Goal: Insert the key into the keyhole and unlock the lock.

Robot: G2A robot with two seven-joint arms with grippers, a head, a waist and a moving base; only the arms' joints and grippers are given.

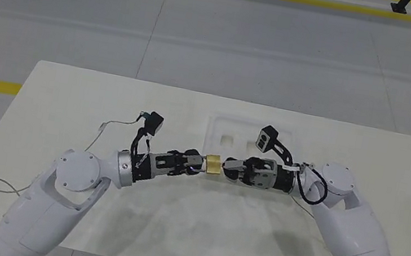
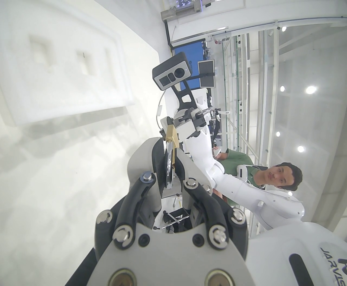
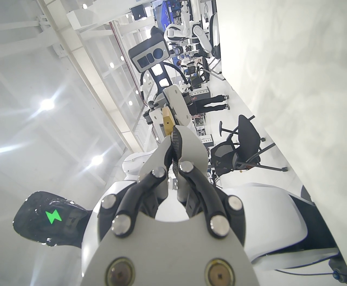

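A brass padlock hangs above the middle of the white table, held between my two grippers. My left gripper is shut on its silver shackle, and the brass body sticks out past the fingertips. From the opposite side my right gripper meets the lock's body end on. Its black pads are pressed together on something thin right at the lock's end face, most likely the key. The key and the keyhole are hidden between the pads and the lock.
A white foam tray with three recesses lies on the table just behind the grippers. A thin loose cable runs over the table near the left arm. The table's front part is open.
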